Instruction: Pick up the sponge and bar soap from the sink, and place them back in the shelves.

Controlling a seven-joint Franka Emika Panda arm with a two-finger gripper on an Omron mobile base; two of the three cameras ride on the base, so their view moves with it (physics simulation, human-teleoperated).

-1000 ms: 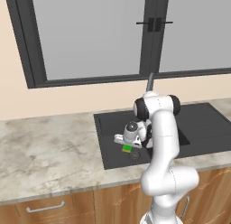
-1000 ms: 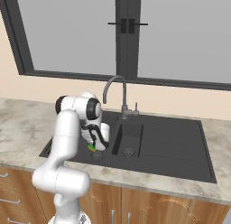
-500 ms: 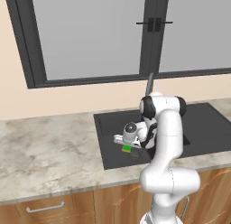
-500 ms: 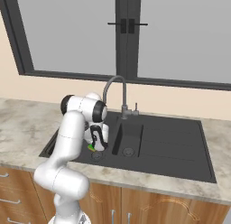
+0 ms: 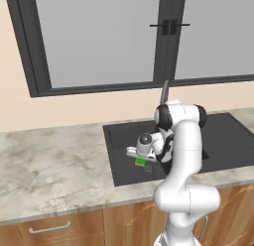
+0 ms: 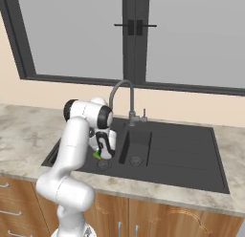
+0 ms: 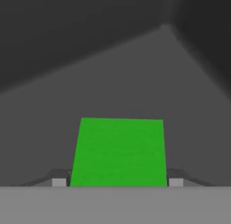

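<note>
While the tool [image 7: 118,182] sits down in the sink [image 5: 124,133] | its tips flank the sponge [image 7: 118,151], clamped or not I cannot tell | sponge looks soft, light, squashy | best held by its two long sides

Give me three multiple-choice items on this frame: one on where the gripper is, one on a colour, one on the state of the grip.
1. Where is the gripper?
A. Low in the sink's left basin
B. Up at the window
C. Over the counter left of the sink

2. What colour is the sponge?
A. Pink
B. Bright green
C. Blue

3. How do the fingers stand to the sponge?
A. Far above it
B. One on each side of it
C. Both on one side of it

Answers:
1 A, since both base views show the hand down inside the sink, in its left basin.
2 B, as the hand view shows a green block.
3 B, because in the hand view a fingertip sits at each lower corner of the sponge.
</note>
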